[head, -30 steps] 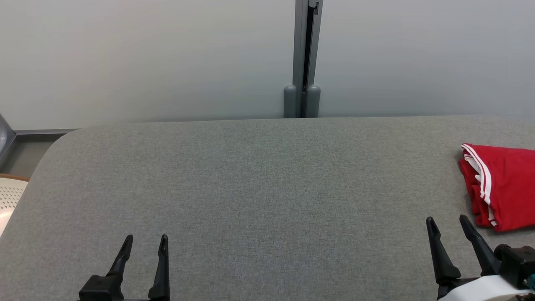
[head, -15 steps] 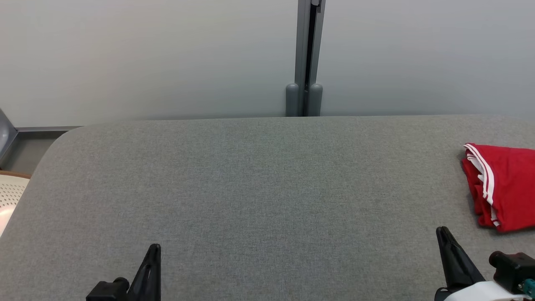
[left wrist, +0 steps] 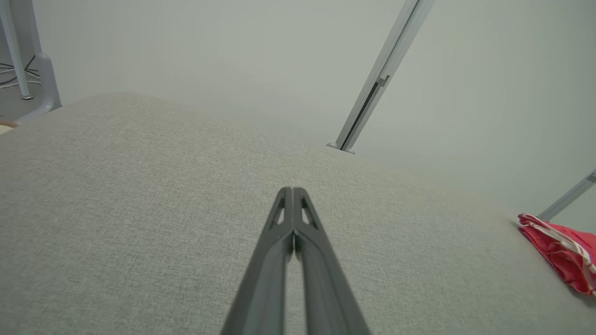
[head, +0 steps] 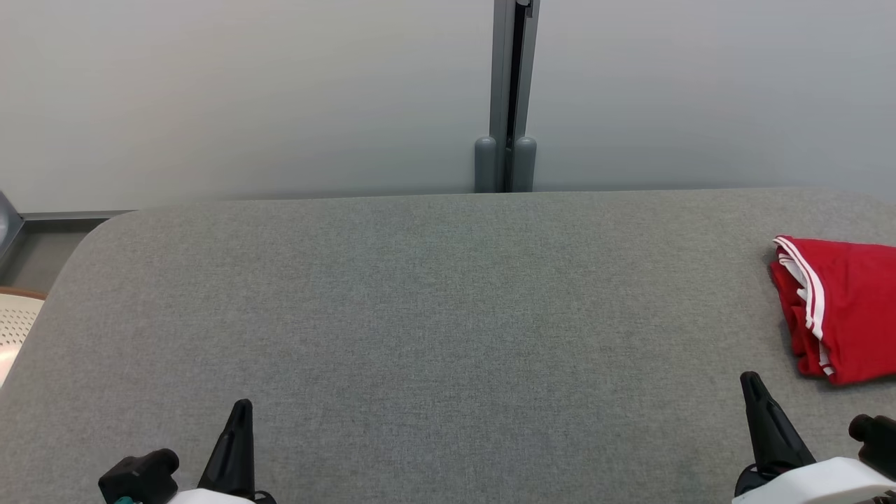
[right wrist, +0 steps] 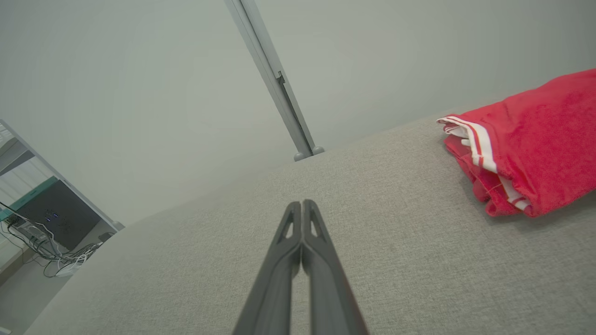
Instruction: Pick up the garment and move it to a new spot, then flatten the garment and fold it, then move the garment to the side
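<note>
The garment (head: 847, 308) is red with white stripes and lies folded at the right edge of the grey padded table (head: 434, 294). The same garment (right wrist: 531, 144) fills the right of the right wrist view, and it lies at the far right as the garment (left wrist: 561, 251) in the left wrist view. My left gripper (head: 241, 409) sits at the lower left, shut and empty, far from the cloth. My right gripper (head: 750, 381) is at the lower right, shut and empty, a short way left of the garment. Both wrist views show the closed left gripper (left wrist: 292, 191) and right gripper (right wrist: 301, 204) above bare fabric.
A grey post (head: 505, 98) stands against the pale wall behind the table. A perforated cream chair seat (head: 14, 325) is beside the table's left edge. Cables and a dark box (right wrist: 51, 223) lie on the floor at the left of the right wrist view.
Both grippers went from open to shut, with nothing between the fingers, and stayed nearly in place. The garment stayed in place.
</note>
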